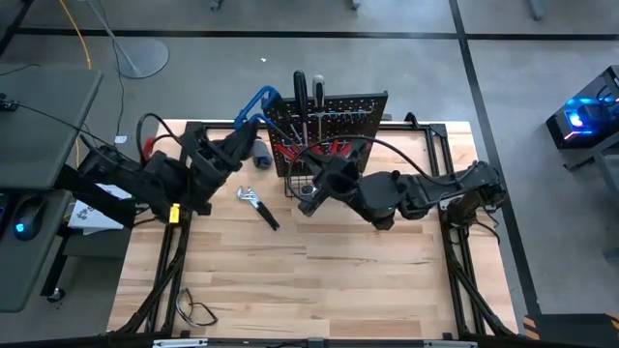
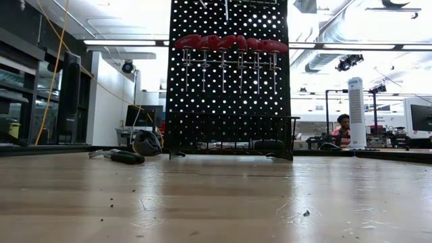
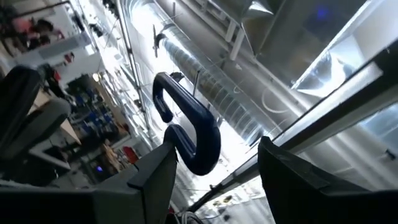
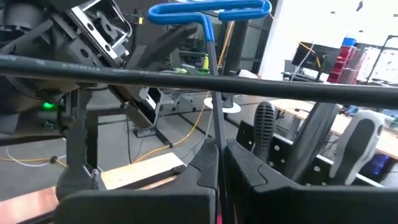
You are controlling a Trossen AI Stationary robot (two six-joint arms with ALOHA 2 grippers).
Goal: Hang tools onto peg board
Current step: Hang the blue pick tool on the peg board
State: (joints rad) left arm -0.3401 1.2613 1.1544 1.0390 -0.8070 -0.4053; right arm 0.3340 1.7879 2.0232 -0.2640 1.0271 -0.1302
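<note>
Right tool (image 4: 219, 165) pinches the thin shaft of the blue-handled T-shaped tool (image 4: 208, 11) — handle uppermost.

Left gripper (image 1: 253, 129) fingers spread apart; right gripper (image 1: 308, 158) fingers pinched together.

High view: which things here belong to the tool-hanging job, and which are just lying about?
Job: peg board; red-handled screwdrivers hung on it; blue-handled T-shaped tool; wrench lying on the table; left gripper; right gripper.

Lying about: black cable loop; table.
</note>
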